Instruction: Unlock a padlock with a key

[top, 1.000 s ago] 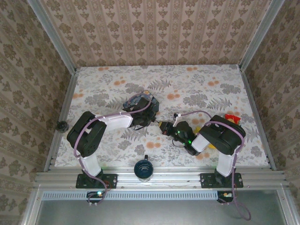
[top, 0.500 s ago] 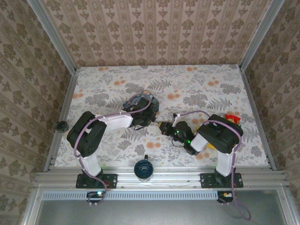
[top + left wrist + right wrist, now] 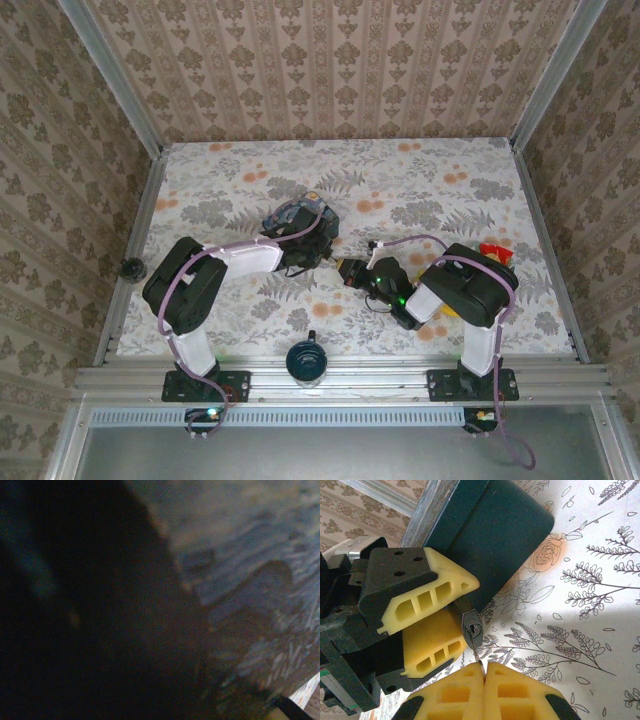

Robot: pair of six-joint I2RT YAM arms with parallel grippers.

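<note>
1. Yellow-fingered left end effector (image 3: 470, 616) is pinching the padlock (image 3: 471, 628), keyhole facing your right end effector (image 3: 484, 668).
2. That one's pressing together on the key (image 3: 476, 651), so you're wanting to be feeding slowly, keeping blade and slot lined up.

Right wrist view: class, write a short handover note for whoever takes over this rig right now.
Grippers: left gripper closed on the padlock; right gripper shut on the key.
Where: the keyhole faces the right gripper; the key's thin blade points toward it, seemingly not in yet.
Done: both things gripped and brought close.
Left: push the key in, turn it, open the padlock.
</note>
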